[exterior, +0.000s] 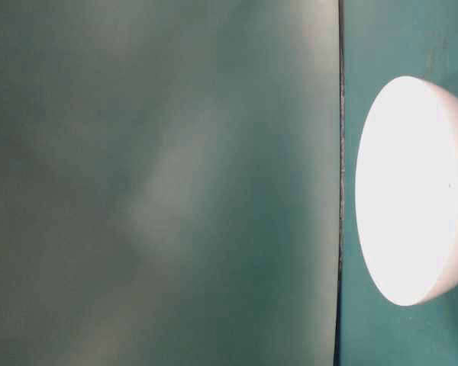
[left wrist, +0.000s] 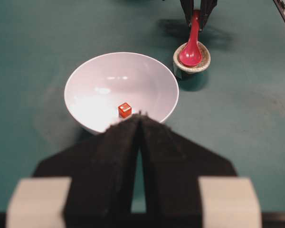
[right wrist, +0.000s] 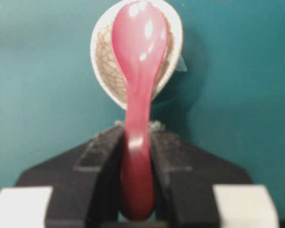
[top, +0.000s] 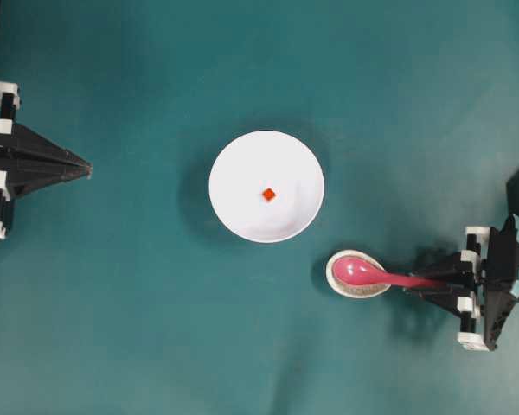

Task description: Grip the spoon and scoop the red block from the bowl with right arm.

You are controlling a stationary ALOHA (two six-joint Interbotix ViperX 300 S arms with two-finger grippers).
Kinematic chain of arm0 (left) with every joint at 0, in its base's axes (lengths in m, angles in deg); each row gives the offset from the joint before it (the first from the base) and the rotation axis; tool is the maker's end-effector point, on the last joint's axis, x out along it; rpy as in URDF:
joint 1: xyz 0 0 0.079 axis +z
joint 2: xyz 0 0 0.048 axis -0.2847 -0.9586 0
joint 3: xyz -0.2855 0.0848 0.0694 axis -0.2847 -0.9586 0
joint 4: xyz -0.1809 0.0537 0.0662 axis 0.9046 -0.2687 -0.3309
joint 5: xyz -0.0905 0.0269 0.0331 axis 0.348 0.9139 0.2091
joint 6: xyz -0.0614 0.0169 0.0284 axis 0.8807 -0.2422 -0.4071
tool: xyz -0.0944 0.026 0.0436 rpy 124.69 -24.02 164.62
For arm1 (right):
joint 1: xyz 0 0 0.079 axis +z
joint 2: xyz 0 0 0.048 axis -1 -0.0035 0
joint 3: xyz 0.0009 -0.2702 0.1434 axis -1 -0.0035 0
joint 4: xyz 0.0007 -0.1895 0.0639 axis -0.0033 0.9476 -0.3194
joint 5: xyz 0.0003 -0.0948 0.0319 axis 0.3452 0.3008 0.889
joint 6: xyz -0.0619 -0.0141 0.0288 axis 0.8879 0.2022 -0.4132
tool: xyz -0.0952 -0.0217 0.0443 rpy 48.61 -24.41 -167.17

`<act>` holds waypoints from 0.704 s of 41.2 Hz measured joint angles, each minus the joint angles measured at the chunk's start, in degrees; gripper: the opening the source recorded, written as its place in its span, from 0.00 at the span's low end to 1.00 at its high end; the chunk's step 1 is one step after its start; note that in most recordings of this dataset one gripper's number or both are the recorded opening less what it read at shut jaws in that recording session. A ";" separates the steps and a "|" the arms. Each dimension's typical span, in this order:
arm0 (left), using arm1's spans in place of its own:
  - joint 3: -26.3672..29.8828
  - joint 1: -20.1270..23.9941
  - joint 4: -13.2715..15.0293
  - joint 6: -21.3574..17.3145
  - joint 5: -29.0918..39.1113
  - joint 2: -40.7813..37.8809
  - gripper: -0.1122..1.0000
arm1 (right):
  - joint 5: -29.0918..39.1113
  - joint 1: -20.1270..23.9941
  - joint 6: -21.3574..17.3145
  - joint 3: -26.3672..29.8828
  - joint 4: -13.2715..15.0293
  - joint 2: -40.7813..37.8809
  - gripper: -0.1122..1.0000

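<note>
The spoon (right wrist: 137,95) handle is clamped between the right fingers (right wrist: 99,161), its scoop resting in the speckled spoon rest (right wrist: 104,66). The left fingers (left wrist: 118,156) are together.

Table covering (top: 156,328): flat deep teal, no pattern, a shade darker toward the corners. Bowl (top: 233,164): plain white inside and out, glossy, no decoration. Red block (top: 269,194): bright red-orange, one face catching a pale highlight. Spoon (right wrist: 138,57): glossy pink-magenta all over, with white glints on the scoop. Spoon rest (right wrist: 100,52): off-white with a fine brownish crackle pattern inside and a speckled rim. Right gripper (right wrist: 137,142): matte black fingers, white blocks behind, teal tabs further back. Left gripper (left wrist: 140,118): same black, with cream-white blocks.
</note>
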 measured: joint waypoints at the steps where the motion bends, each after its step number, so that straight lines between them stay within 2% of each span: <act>1: 0.00 0.00 0.00 0.09 0.00 0.00 0.10 | 0.00 0.00 0.18 -0.26 0.00 0.70 0.30; 7: 0.00 0.00 0.00 0.00 -0.09 0.00 0.10 | 0.00 -0.44 2.90 -1.93 0.00 6.42 0.30; 14: 0.00 0.00 0.00 0.09 -0.09 0.26 0.10 | 0.97 -5.54 10.99 -2.81 0.00 17.31 0.30; 18: 0.00 0.00 0.00 0.00 -0.09 0.53 0.10 | 3.43 -9.93 16.17 -2.64 0.00 23.03 0.30; 22: 0.00 0.00 0.00 0.00 -0.09 0.79 0.10 | 9.58 -16.08 22.68 -1.32 0.00 29.18 0.30; 29: 0.00 0.00 0.00 0.62 -0.09 0.79 0.10 | 24.96 -29.27 31.90 3.52 0.00 36.91 0.30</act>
